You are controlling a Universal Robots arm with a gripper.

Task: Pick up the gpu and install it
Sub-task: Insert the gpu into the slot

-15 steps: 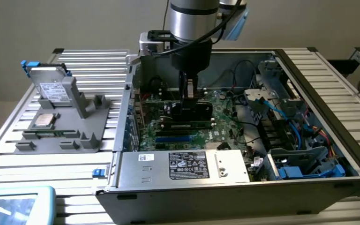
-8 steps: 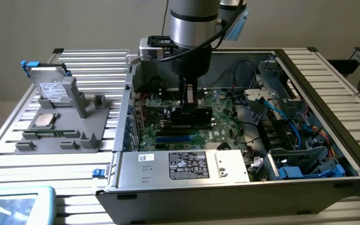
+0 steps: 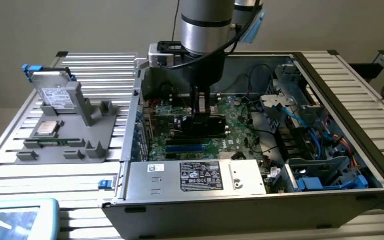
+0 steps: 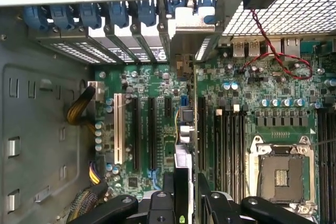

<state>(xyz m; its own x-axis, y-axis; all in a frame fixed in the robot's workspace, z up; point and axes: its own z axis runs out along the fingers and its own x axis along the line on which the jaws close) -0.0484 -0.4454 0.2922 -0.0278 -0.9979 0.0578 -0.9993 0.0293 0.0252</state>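
Slatted table (image 3: pixel 52 182) — open case (image 3: pixel 245 205), grey rack (image 3: pixel 58 155) (apart).

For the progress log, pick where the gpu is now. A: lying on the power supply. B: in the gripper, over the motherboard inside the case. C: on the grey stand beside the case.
B: the gripper is shut on the gpu, holding it on edge over the motherboard inside the open case.

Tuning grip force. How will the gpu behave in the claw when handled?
The gpu is a thin flat card, so probably stiff, but it may pivot in the claw, which clamps its flat faces. It is likely light for its size. Held edge-on over the motherboard, it likely tolerates little side load.
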